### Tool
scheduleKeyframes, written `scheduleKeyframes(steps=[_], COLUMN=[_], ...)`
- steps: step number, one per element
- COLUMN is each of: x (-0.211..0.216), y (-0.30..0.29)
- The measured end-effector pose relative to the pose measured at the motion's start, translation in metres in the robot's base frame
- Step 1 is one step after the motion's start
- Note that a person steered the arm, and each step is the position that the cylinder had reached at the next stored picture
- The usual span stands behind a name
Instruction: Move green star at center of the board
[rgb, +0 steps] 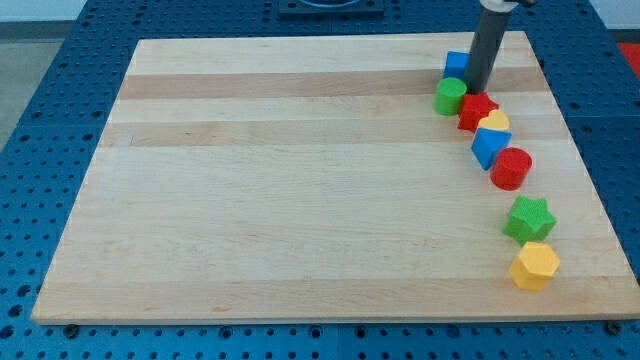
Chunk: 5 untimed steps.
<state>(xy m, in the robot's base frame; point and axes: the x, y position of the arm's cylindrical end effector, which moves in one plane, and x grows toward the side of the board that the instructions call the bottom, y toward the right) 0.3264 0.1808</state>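
Observation:
The green star (528, 218) lies near the board's right edge, toward the view's bottom, just above a yellow hexagon (534, 265). My tip (474, 89) is far above it near the view's top right, at the end of the dark rod. The tip sits between a blue cube (457, 65) and a green cylinder (450, 96), touching or nearly touching a red star (477, 109).
A curved row of blocks runs down the right side: a yellow block (495, 123), a blue triangular block (489, 146) and a red cylinder (512, 168). The wooden board (300, 180) lies on a blue perforated table.

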Motion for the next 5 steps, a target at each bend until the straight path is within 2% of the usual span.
scheduleKeyframes(steps=[2,3,5], x=[0.025,0.019,0.009], y=[-0.028,-0.031,-0.077])
